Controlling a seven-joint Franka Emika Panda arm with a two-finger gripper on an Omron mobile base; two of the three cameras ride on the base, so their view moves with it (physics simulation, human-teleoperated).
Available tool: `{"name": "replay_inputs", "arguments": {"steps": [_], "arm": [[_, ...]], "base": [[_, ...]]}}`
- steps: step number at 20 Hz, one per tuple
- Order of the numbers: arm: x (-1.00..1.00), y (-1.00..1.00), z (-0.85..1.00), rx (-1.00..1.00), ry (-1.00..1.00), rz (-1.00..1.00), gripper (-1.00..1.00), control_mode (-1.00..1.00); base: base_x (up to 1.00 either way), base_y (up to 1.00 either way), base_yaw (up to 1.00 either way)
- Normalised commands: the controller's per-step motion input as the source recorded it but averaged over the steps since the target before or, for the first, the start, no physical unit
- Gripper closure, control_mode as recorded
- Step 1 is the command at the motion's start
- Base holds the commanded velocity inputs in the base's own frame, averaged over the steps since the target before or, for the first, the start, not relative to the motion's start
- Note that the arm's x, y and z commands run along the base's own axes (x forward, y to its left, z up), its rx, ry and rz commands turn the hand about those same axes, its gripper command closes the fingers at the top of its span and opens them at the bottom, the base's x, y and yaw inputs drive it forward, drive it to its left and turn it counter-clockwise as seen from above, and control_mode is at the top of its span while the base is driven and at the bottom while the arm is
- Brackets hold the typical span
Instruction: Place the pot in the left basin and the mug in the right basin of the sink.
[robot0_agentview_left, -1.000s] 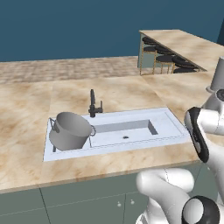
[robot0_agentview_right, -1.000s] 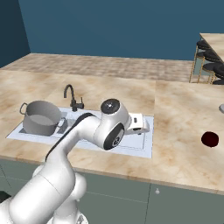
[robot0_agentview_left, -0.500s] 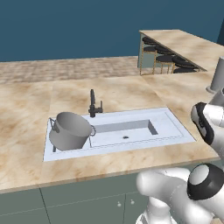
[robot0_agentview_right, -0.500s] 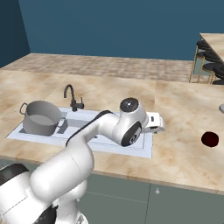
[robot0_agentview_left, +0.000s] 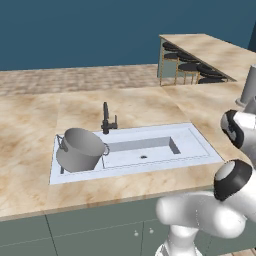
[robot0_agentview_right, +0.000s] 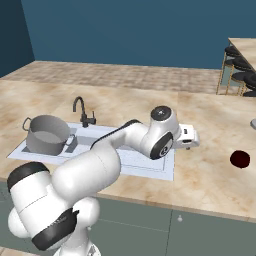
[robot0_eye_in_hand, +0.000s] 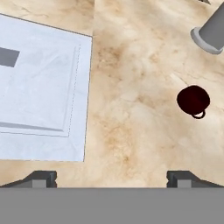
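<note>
The grey pot (robot0_agentview_left: 80, 149) (robot0_agentview_right: 46, 134) stands in the left basin (robot0_agentview_left: 61, 172) of the white sink (robot0_agentview_left: 200, 145) (robot0_agentview_right: 150, 172) (robot0_eye_in_hand: 39, 87). The long right basin (robot0_agentview_left: 145, 150) holds nothing. The dark red mug (robot0_agentview_right: 240, 159) (robot0_eye_in_hand: 193, 100) sits upright on the beige counter, to the right of the sink. My gripper (robot0_agentview_right: 192, 141) (robot0_eye_in_hand: 111, 177) hangs open above the counter just past the sink's right rim. It holds nothing, and the mug lies ahead and off to the right in the hand view.
A black faucet (robot0_agentview_left: 106, 119) (robot0_agentview_right: 82, 111) rises behind the sink. A tall grey cylinder (robot0_agentview_left: 248, 85) (robot0_eye_in_hand: 212, 33) stands on the counter beyond the mug. Bar stools (robot0_agentview_left: 192, 67) (robot0_agentview_right: 240, 75) line a raised counter at the far right.
My arm has swung to the right, carrying the open gripper from over the sink to the counter beside its right rim. Pot and mug have not moved.
</note>
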Motion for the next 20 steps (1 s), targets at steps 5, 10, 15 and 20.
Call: {"name": "replay_inputs", "arguments": {"steps": [5, 10, 15, 20], "arm": [[0.02, -0.24, -0.02, 0.0, 0.02, 0.0, -1.0, -1.0], [0.0, -0.38, -0.13, 0.0, 0.02, 0.0, -1.0, -1.0], [0.0, -0.38, -0.14, 0.0, 0.01, 0.0, -1.0, -1.0], [0.13, -0.28, 0.0, 0.0, 0.0, 0.0, -1.0, -1.0]], "base": [[0.0, 0.0, 0.0], [0.0, 0.0, 0.0], [0.0, 0.0, 0.0], [0.0, 0.0, 0.0]]}}
